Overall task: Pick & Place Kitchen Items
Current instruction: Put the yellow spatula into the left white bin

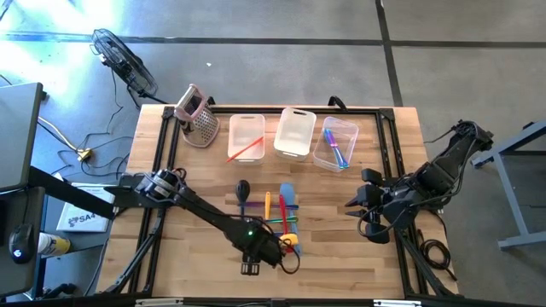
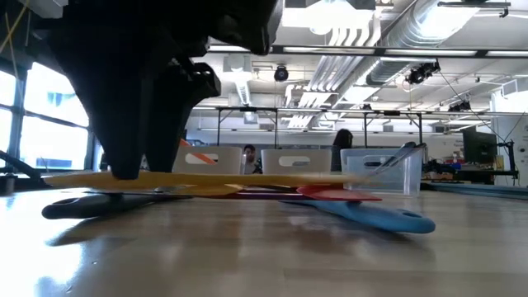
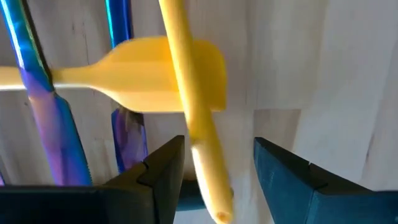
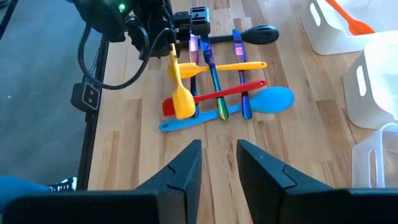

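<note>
The left tool (image 3: pixel 214 180) stands partly open, straddling the slim handle of a yellow utensil (image 3: pixel 189 106) lying atop the pile on the bench (image 1: pixel 196 256); light, stiff and probably slippery, it seems best pinched squarely mid-handle.

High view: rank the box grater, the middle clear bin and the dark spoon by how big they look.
1. Middle clear bin and box grater: they look about alike, so I won't rank them.
2. Dark spoon, clearly smallest.
</note>
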